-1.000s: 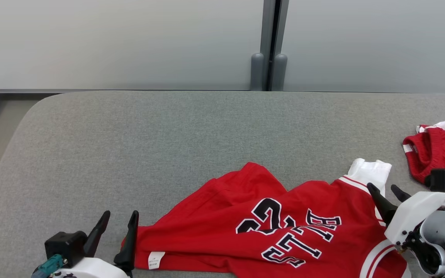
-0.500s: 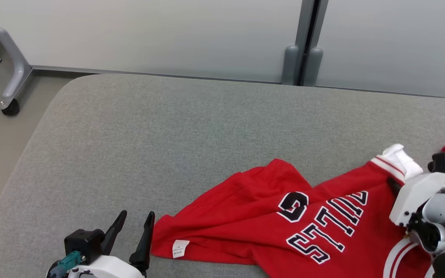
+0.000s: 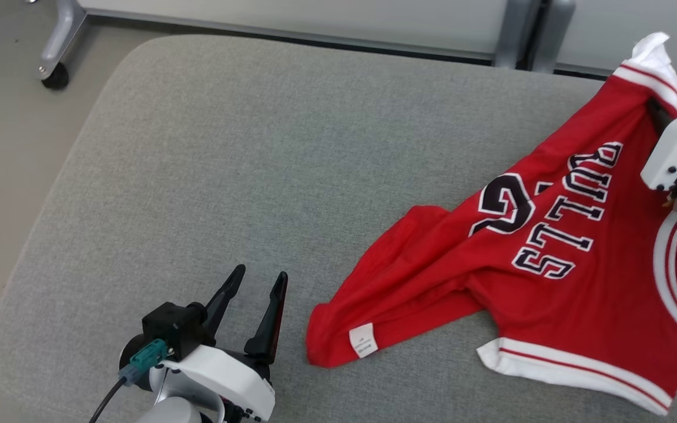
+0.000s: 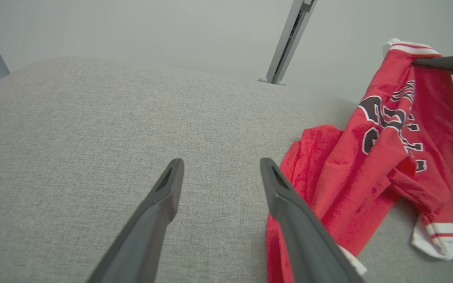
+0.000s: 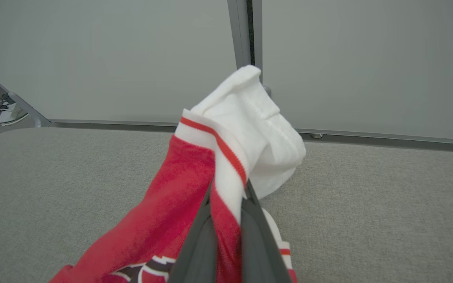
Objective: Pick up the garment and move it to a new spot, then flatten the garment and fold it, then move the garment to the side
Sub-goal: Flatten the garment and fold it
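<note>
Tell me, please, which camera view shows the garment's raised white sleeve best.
The right wrist view: the white sleeve sits large and central, bunched just above the right gripper, which is shut on the garment at the striped trim. The head view shows it small at the top right; the left wrist view shows a far-off sliver.

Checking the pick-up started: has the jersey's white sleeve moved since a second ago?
Yes. Clamped in the right gripper, the white sleeve has risen off the grey cushion, toward the wall post; the tagged hem stays down.
</note>
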